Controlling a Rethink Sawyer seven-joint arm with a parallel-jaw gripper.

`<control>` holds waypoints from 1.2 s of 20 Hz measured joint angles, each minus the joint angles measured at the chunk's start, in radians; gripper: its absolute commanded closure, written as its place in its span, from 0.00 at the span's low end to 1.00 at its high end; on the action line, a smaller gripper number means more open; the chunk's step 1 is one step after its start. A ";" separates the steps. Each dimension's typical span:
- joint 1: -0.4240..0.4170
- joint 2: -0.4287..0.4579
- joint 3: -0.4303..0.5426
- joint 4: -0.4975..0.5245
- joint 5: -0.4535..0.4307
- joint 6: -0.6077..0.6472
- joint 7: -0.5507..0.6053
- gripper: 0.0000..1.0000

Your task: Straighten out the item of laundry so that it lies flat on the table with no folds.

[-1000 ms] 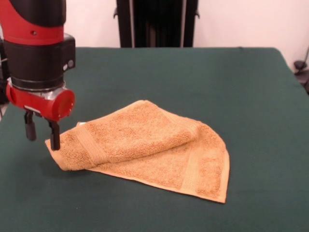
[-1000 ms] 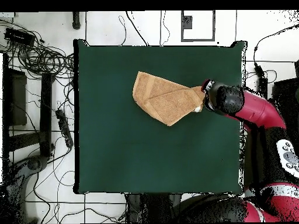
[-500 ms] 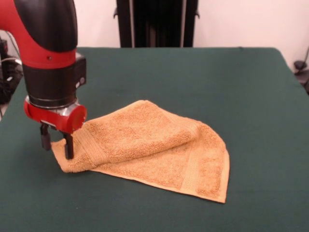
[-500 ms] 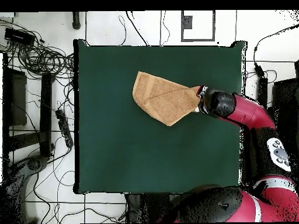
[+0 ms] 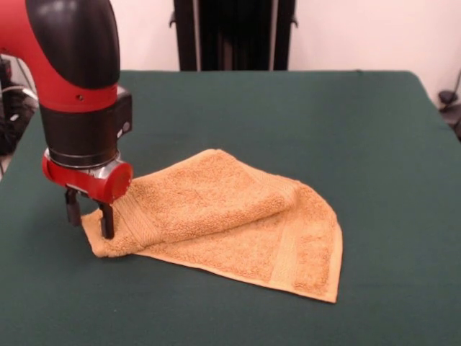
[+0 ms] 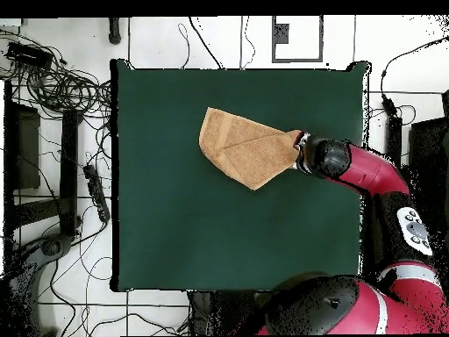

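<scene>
The orange-tan washcloth (image 5: 216, 216) lies on the dark green table (image 5: 302, 115), folded over itself, with a thick upper fold across a flat lower layer. My gripper (image 5: 89, 215) is open and stands low over the cloth's left corner, one finger on each side of it. The right finger (image 5: 106, 220) touches the folded edge. In the overhead view the washcloth (image 6: 245, 147) lies on the upper half of the table (image 6: 193, 237), and the arm's wrist (image 6: 329, 158) hides the gripper at the cloth's right tip.
A black stand (image 5: 230, 34) rises behind the table's far edge. In the overhead view, cables (image 6: 61, 83) and dark gear lie on the floor to the left of the table. The robot's base (image 6: 351, 307) is at the bottom right.
The arm has moved toward the cloth and come down. The open fingers, earlier just beside the corner, now straddle it. The cloth has barely shifted.
</scene>
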 measured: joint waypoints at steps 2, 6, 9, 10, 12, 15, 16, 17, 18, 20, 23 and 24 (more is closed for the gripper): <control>0.002 0.000 -0.003 0.000 0.000 0.000 0.000 0.00; 0.012 0.001 -0.009 -0.004 0.000 0.000 0.000 1.00; 0.025 0.003 -0.018 -0.006 -0.001 0.000 0.000 1.00; 0.028 0.003 -0.020 -0.006 -0.001 0.000 0.000 1.00; 0.035 0.004 -0.029 -0.008 -0.001 0.000 0.000 1.00; 0.038 0.005 -0.036 -0.009 -0.001 0.000 0.000 1.00; 0.038 0.005 -0.038 -0.009 -0.001 0.000 0.000 1.00; 0.039 0.006 -0.041 -0.009 -0.001 0.000 0.000 1.00; 0.039 0.006 -0.043 -0.009 -0.001 0.000 0.000 1.00; 0.042 0.007 -0.049 -0.009 -0.001 0.000 0.000 1.00; 0.047 0.009 -0.059 -0.010 -0.001 0.000 0.000 0.00; 0.048 0.010 -0.064 -0.011 -0.002 -0.001 0.000 0.00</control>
